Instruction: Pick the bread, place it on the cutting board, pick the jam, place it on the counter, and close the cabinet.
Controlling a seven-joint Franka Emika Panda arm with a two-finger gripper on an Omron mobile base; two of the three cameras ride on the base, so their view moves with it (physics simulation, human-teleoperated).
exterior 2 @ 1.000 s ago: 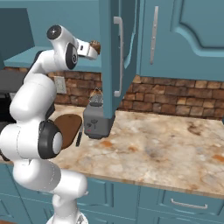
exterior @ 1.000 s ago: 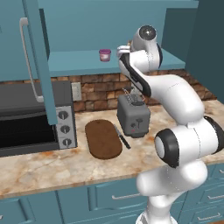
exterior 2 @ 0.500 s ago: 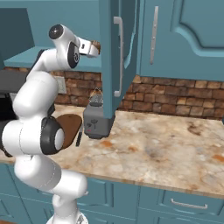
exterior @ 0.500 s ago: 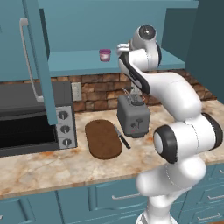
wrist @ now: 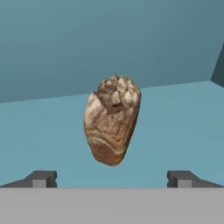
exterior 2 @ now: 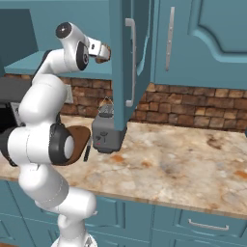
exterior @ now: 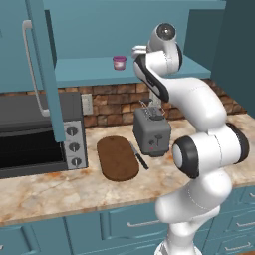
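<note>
a teal kitchen with a brick backsplash and a marbled stone bench (exterior: 60,191) running above teal drawers. the wall cabinet (exterior: 89,35) stands open, its door (exterior: 42,64) swung out on the left in the left base view, and its inner shelf (exterior: 84,74) is teal.

the end effector (wrist: 112,178) is raised to shelf height, its two fingertips (wrist: 41,178) spread wide apart and holding nothing. in the hand view the bread (wrist: 112,120) lies on the shelf straight ahead, between the lines of the two tips and beyond them, not touching either. in the right base view the bread (exterior 2: 102,53) sits just past the end effector (exterior 2: 100,49).

the jam (exterior: 119,63) stands on the same shelf, off to the left of the arm in the left base view, apart from the bread.

down on the bench, the cutting board (exterior: 117,158) lies flat between a black toaster oven (exterior: 35,137) and a grey toaster (exterior: 152,132), with a knife (exterior: 138,155) beside the board's right edge.
</note>
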